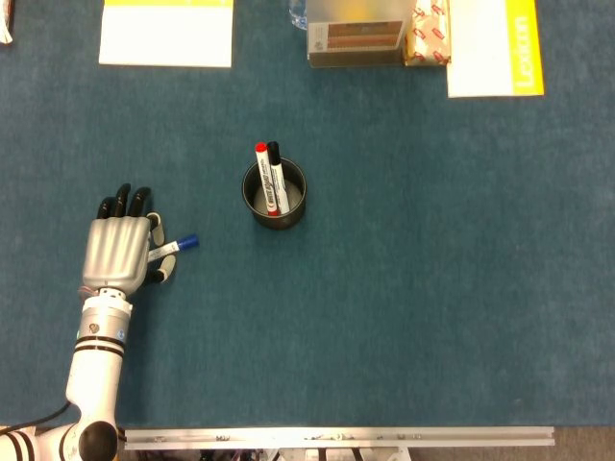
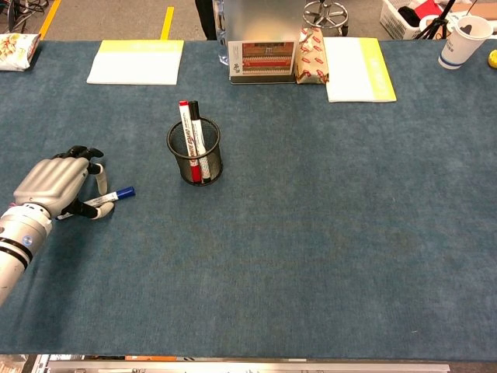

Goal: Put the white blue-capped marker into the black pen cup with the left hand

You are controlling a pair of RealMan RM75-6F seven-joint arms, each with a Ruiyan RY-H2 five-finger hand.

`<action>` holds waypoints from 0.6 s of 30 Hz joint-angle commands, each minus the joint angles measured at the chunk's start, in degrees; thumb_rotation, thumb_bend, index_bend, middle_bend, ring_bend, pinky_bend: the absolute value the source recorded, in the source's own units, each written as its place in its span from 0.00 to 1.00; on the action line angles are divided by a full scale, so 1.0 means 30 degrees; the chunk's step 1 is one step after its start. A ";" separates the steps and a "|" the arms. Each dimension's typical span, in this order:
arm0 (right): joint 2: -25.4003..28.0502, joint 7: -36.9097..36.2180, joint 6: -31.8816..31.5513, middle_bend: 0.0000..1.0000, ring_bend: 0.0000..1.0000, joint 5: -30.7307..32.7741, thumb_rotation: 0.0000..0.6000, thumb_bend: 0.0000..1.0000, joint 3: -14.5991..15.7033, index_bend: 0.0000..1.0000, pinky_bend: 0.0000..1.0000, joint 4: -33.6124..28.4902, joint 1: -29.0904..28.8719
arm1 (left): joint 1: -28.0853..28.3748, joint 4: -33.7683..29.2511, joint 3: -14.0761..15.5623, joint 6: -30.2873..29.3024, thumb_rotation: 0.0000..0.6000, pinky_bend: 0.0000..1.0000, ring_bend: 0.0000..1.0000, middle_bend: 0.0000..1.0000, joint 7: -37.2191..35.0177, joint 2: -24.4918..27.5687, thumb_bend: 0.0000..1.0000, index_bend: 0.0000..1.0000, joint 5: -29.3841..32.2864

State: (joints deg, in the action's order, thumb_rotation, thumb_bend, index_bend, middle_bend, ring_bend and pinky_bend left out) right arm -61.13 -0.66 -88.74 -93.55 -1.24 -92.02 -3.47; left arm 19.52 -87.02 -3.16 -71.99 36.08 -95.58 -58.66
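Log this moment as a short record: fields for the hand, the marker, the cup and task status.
left hand: over the marker's white barrel, grip not clear
right hand: not in view
blue-capped marker: low by the table, cap pointing toward the cup
black pen cup: upright, holds a red-capped marker and a black-capped marker
task status: marker not yet in cup

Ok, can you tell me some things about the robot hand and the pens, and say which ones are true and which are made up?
1. The left hand is at the blue-capped marker, far from the cup. True.
2. The blue-capped marker is already in the cup. False: it lies by the hand on the table, well left of the cup.
3. The cup holds a red-capped marker and a black-capped marker. True.
4. The cup has tipped over. False: it stands upright.
5. The right hand is reaching for the cup. False: no right hand shows in either view.
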 commanded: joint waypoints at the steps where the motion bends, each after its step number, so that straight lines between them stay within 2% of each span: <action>1: 0.0000 -0.0003 0.0001 0.25 0.22 0.0000 1.00 0.00 -0.0002 0.30 0.38 -0.0002 -0.0002 | -0.0007 -0.0001 -0.0001 0.0011 0.81 0.13 0.02 0.11 0.0031 0.0006 0.26 0.52 0.0033; 18: 0.0003 -0.0011 0.0008 0.25 0.22 0.0002 1.00 0.00 -0.0006 0.30 0.38 0.0001 -0.0008 | -0.0024 0.0008 -0.0061 -0.0036 0.81 0.13 0.02 0.11 0.0224 -0.0038 0.28 0.56 0.0125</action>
State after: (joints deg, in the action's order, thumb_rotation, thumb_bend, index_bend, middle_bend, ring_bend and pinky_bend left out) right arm -61.12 -0.70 -88.72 -93.55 -1.26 -92.01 -3.49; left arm 19.45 -87.00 -3.34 -72.11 36.76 -95.69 -58.29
